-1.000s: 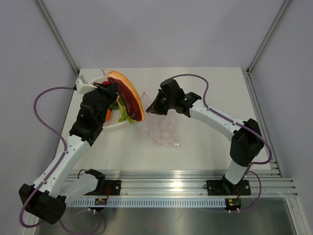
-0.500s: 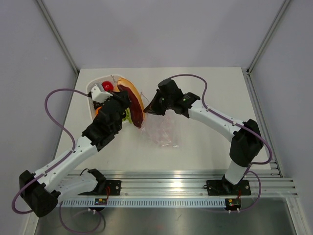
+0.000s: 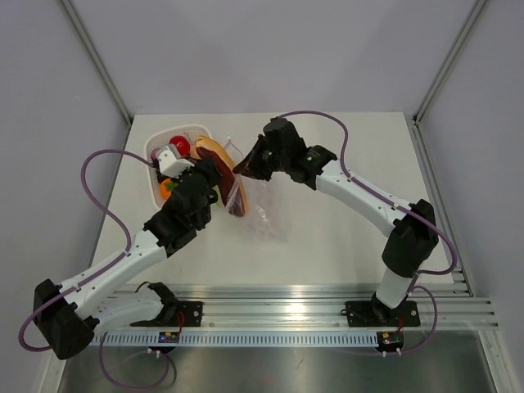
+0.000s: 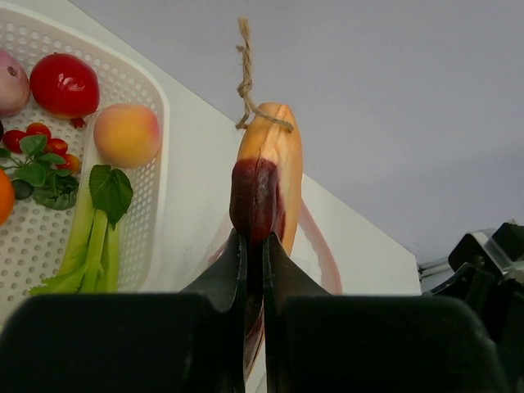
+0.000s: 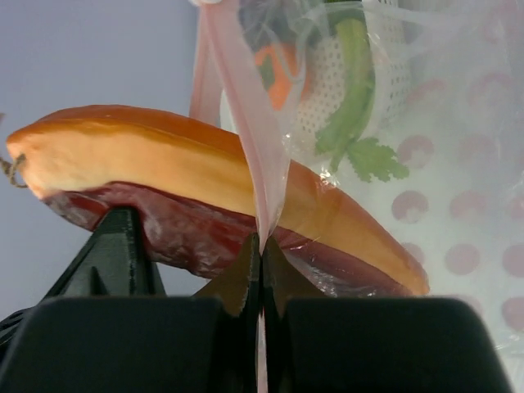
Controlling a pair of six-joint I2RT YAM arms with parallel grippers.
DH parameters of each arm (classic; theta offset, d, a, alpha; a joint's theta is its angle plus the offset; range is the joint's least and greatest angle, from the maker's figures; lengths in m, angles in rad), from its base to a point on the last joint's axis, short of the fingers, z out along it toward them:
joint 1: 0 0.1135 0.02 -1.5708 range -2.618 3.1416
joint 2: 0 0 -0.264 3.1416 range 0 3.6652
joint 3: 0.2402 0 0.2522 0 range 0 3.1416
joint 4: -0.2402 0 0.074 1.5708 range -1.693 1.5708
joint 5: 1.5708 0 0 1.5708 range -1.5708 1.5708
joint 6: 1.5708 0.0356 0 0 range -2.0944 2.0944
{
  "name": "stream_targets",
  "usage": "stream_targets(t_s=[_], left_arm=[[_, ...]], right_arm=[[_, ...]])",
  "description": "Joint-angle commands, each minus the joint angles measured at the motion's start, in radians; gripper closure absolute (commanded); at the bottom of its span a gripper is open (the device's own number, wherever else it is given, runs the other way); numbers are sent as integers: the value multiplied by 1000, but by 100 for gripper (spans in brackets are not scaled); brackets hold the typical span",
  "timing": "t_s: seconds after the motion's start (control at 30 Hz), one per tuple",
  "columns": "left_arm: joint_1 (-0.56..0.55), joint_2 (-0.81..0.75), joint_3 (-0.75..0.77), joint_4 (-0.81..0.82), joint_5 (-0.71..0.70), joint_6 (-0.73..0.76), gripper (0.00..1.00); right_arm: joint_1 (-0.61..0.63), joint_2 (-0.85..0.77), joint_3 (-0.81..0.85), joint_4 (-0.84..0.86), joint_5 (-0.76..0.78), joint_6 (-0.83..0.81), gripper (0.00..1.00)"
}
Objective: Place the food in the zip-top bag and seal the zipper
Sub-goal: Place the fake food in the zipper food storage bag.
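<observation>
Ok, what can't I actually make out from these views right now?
- Top view: how far the orange-red food piece is inside the bag; the left gripper and right gripper cover the mouth.
- Left wrist: the piece's lower end, behind the fingers.
- Right wrist: the zipper strip runs off the top edge; the mouth's other lip is partly hidden behind the piece.

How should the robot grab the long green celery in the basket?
Probably by the middle of the celery's pale stalk, coming straight down from above, with the jaws closing across its thin width. It lies flat in the basket, long and narrow. Its leafy end by the peach looks wider and floppier, so it would likely be harder to hold.
</observation>
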Motion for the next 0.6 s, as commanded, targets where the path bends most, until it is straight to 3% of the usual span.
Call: stream_targets(t_s=[0.0, 0.23, 0.27, 0.3, 0.33, 0.4, 0.47, 0.57], left_arm=[[-6, -23, -28, 58, -80, -28, 100], [-51, -14, -30, 42, -31, 21, 98], [-52, -20, -26, 13, -18, 21, 86], [-54, -30, -31, 3, 2, 28, 53], [-54, -47, -39, 2, 10, 37, 38], [-54, -107, -59, 34, 34, 92, 20], [-54, -161, -71, 54, 45, 125, 12], [-54, -202, -45, 31, 29, 188, 12]], right_arm=[[12, -5, 41, 48, -1, -11, 100], [12, -7, 21, 56, 11, -7, 100], [13, -11, 19, 51, 12, -8, 100], [12, -14, 10, 53, 20, -10, 100], [12, -17, 7, 50, 25, -11, 100], [12, -31, -7, 53, 32, -14, 100], [12, -39, -11, 54, 43, -21, 100], [12, -39, -8, 59, 37, -30, 100]])
